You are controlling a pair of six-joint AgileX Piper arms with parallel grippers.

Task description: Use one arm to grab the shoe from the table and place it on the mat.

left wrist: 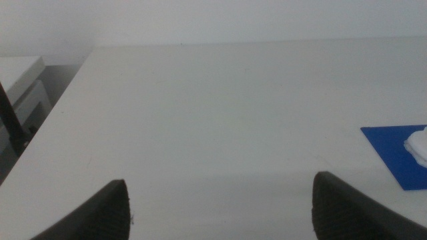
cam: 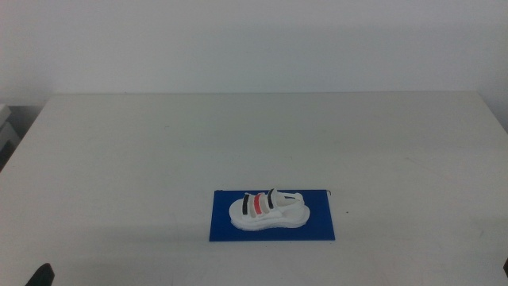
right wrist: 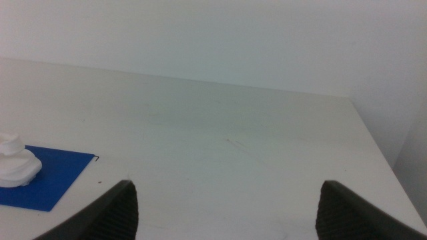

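The white sandal (cam: 268,210) with black, red and black straps lies on the dark-blue mat (cam: 317,226) near the front middle of the table (cam: 238,135). Nothing holds it. My left gripper (left wrist: 220,207) is open and empty, low at the table's front left; only a dark tip (cam: 41,275) shows in the middle view. It sees a corner of the mat (left wrist: 393,150) and the shoe's end (left wrist: 419,143). My right gripper (right wrist: 227,210) is open and empty at the front right, seeing the mat (right wrist: 40,177) and the shoe's end (right wrist: 15,163).
A white wall stands behind the table. A grey-white box (left wrist: 23,87) stands off the table's left edge. A small dark speck (cam: 347,211) lies just right of the mat.
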